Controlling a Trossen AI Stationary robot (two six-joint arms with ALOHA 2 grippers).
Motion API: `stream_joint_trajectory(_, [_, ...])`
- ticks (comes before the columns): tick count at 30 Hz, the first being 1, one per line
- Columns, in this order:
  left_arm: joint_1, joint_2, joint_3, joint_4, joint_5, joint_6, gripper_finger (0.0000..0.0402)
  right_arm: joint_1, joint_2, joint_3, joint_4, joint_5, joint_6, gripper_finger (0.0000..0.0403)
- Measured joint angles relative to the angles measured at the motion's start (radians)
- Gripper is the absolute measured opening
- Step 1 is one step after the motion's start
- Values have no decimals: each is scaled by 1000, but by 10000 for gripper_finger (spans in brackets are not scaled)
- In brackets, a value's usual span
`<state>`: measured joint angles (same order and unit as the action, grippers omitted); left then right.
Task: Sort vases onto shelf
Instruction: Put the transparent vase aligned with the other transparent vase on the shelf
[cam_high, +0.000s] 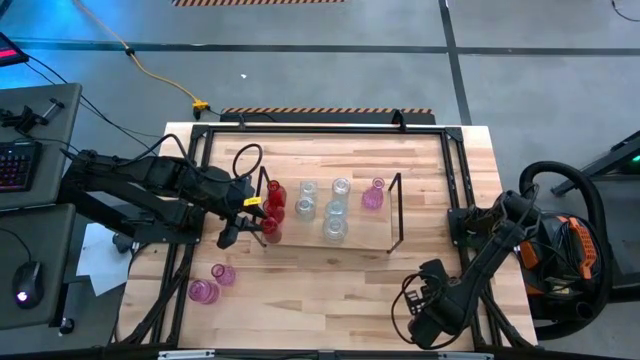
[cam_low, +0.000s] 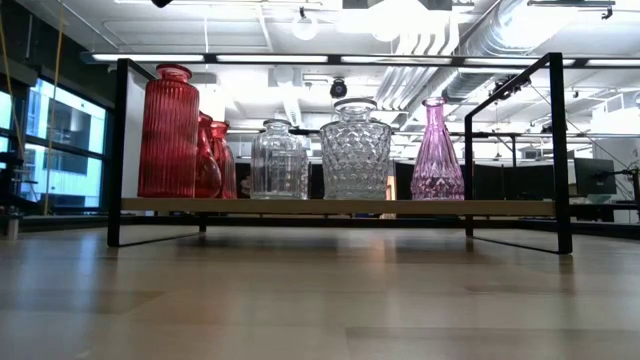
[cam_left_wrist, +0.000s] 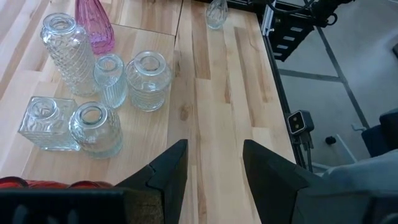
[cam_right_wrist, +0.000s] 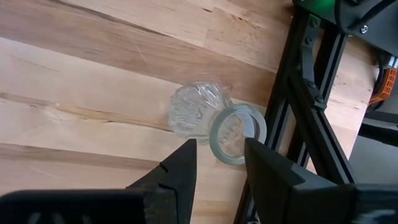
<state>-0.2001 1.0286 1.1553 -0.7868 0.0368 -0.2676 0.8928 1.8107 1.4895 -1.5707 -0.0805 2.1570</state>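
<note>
Shelf (cam_high: 395, 212) mid-table holds red vases (cam_high: 274, 195) at its left end, clear vases (cam_high: 335, 212) in the middle, one pink vase (cam_high: 372, 195) toward the right. Left gripper (cam_high: 238, 225) beside the red ones, fingers apart, empty. Right gripper (cam_right_wrist: 219, 163) near the table's front right edge, fingers apart over a clear jar (cam_right_wrist: 214, 124), standing upright. Two pink vases (cam_high: 210, 283) loose front-left.

Showing a grey concrete floor (cam_high: 330, 70) crossed by dark seams, with a yellow cable (cam_high: 150, 72) trailing over it toward the light wooden worktop (cam_high: 330, 280). Standing at one side, a dark desk (cam_high: 30, 215) carrying a keyboard (cam_high: 15, 165) and a mouse (cam_high: 27, 278). Overhead, white ducts (cam_low: 440, 55) and strip lights (cam_low: 270, 58) running across an open ceiling; daylight coming through tall windows (cam_low: 60, 140).
</note>
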Motion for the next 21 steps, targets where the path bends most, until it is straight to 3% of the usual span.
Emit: stream_joint_trajectory(21, [0,0,0,0,1,0,147,0,45,0,-2,34,-8,116])
